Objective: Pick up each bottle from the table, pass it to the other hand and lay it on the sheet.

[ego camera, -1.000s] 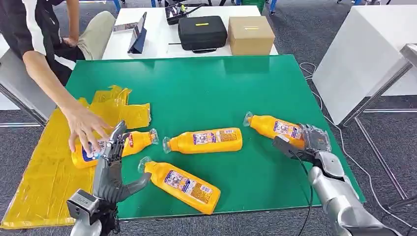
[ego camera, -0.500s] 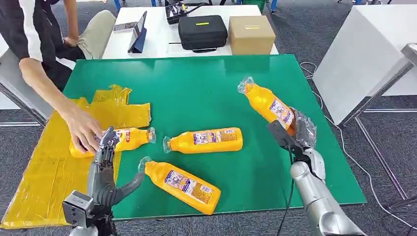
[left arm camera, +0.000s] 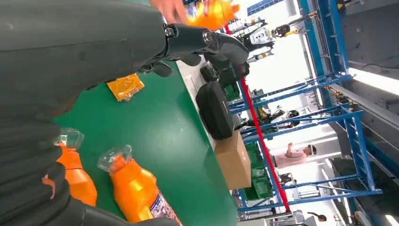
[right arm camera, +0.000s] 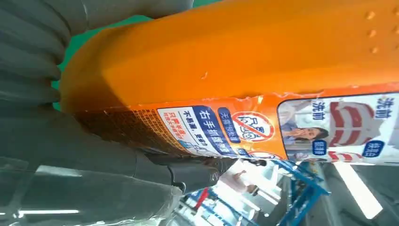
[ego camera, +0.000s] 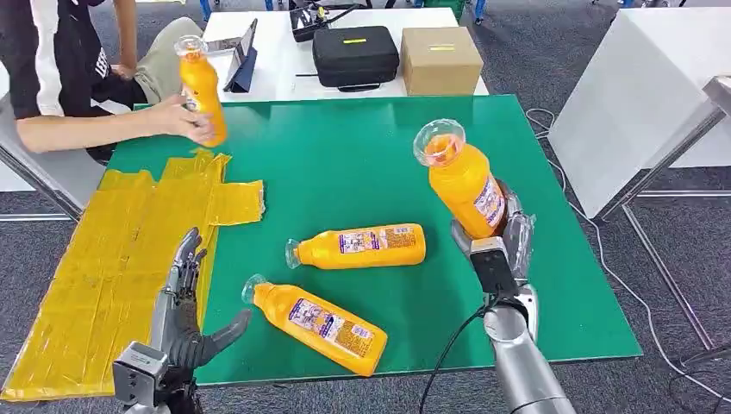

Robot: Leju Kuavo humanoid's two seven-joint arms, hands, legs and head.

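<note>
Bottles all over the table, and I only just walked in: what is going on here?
The robot's right hand grips an orange bottle lifted off the green table, cap end up. Its left hand is open and holds nothing, near the yellow sheet. Two more bottles lie on the table. A person at the far left holds up another bottle.

The head view looks down and forward over the green worktop (ego camera: 362, 155); both wrist views sit close, turned, sharing that worktop.

The right hand (ego camera: 498, 246) hides the lifted bottle's (ego camera: 464, 184) base — its label print too small to read in the head view.
</note>
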